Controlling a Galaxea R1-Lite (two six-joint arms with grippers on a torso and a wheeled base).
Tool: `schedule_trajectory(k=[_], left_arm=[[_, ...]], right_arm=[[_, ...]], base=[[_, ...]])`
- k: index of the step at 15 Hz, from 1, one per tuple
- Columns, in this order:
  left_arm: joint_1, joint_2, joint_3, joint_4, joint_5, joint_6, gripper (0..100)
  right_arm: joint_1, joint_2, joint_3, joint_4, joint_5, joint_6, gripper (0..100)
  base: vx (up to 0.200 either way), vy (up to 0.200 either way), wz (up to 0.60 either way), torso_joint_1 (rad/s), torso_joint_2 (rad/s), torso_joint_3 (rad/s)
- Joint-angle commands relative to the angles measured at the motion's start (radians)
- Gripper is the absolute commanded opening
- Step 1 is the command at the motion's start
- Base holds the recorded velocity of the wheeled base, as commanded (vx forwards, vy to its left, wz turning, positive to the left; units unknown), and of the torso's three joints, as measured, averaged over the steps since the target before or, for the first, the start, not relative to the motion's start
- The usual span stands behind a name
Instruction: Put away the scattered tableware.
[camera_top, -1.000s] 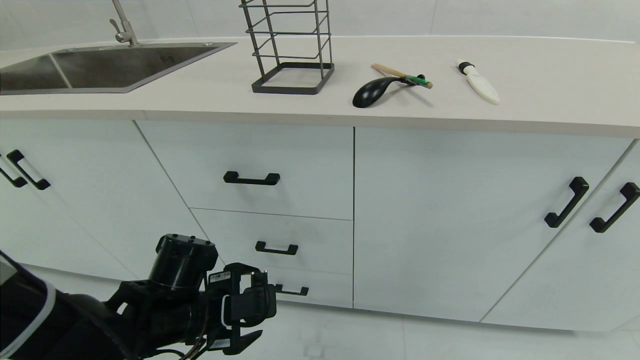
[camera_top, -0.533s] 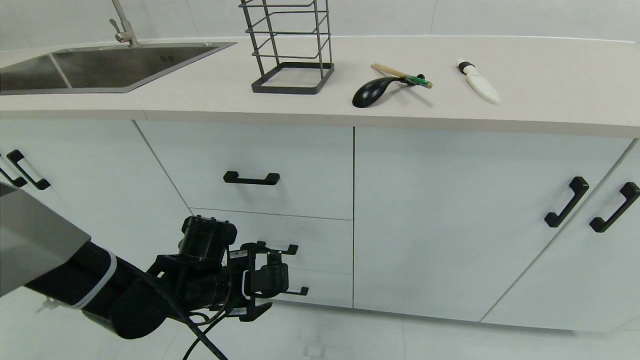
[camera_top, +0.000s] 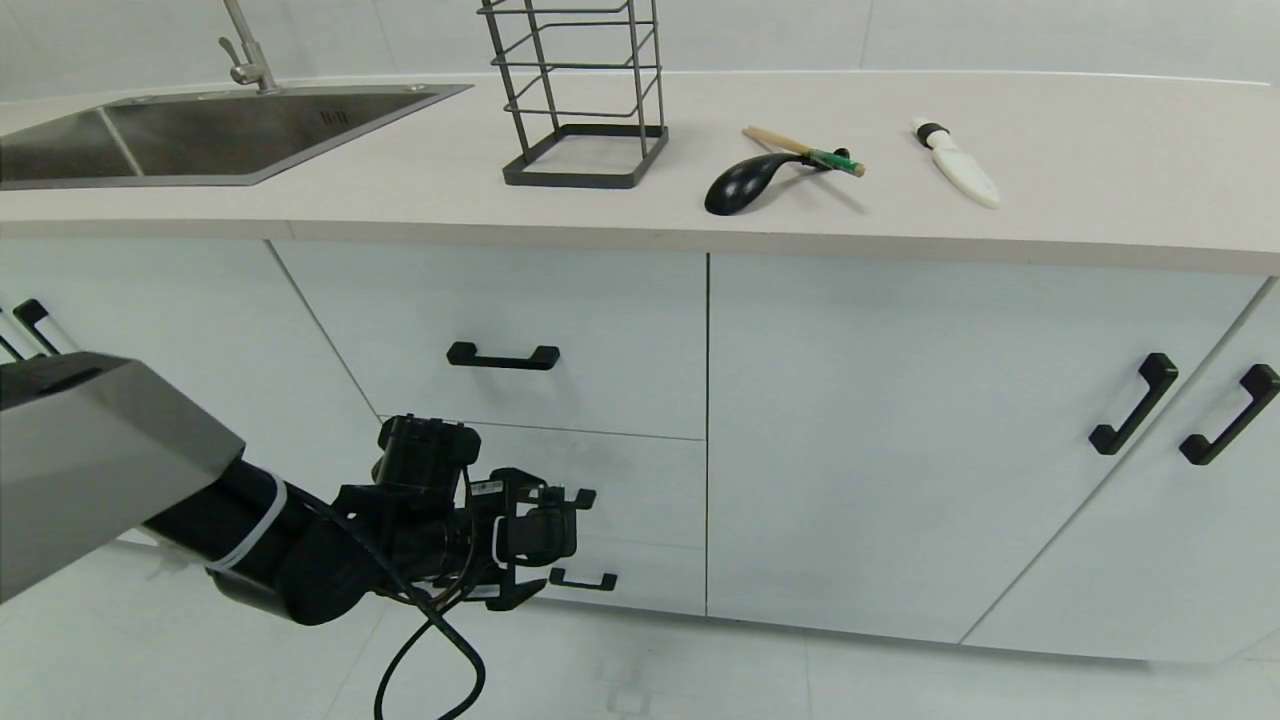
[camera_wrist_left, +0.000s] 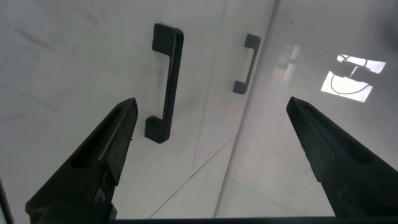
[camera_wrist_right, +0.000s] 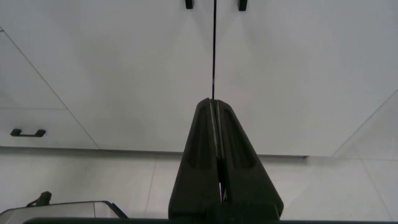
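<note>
My left arm is low in front of the drawer stack (camera_top: 560, 400), so the biggest risk is my wrist bumping the smooth white fronts. My left gripper (camera_top: 558, 535) has its fingers (camera_wrist_left: 106, 155) spread wide and holds nothing. The middle drawer's handle (camera_wrist_left: 166, 81) sits in the gap, closer to one finger than the other. If I close from here I might pinch only one end of that thin bar, slip off, or drag the drawer out crooked. The loose cable (camera_top: 430, 650) hanging under my wrist could catch on the bottom handle (camera_top: 583, 580).

My right gripper (camera_wrist_right: 214, 109) hangs before the cabinet doors, fingers pressed flat together and empty.

The tableware lies on the counter (camera_top: 400, 205), well apart from both grippers. The counter is a pale, matte slab with a rounded front edge. A brushed steel sink (camera_top: 200, 130) is set into it on my left. The dark wire rack (camera_top: 585, 90) is tall, open and light, so I think it would tip easily. The white knife (camera_top: 958, 165) is smooth and tapered with a black band. The black spoon (camera_top: 745, 182) is glossy and deep-bowled. The round wooden chopsticks (camera_top: 803, 151) lie across its handle and would likely roll if I lift the spoon first.
</note>
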Motion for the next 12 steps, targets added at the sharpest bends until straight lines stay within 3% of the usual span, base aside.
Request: schedule_trajectory(k=[1, 12], left_arm=[[0.001, 0.045, -0.019, -0.004, 0.0, 0.001, 100], [0.001, 0.128, -0.081, -0.038, 0.001, -0.002, 100]], right_arm=[[0.0, 0.0, 0.0, -0.001, 0.0, 0.0, 0], [0.0, 0.0, 0.0, -0.001, 0.0, 0.0, 0]], base=[[0.0, 0.0, 0.0, 0.0, 0.0, 0.0], [0.0, 0.0, 0.0, 0.0, 0.0, 0.0]])
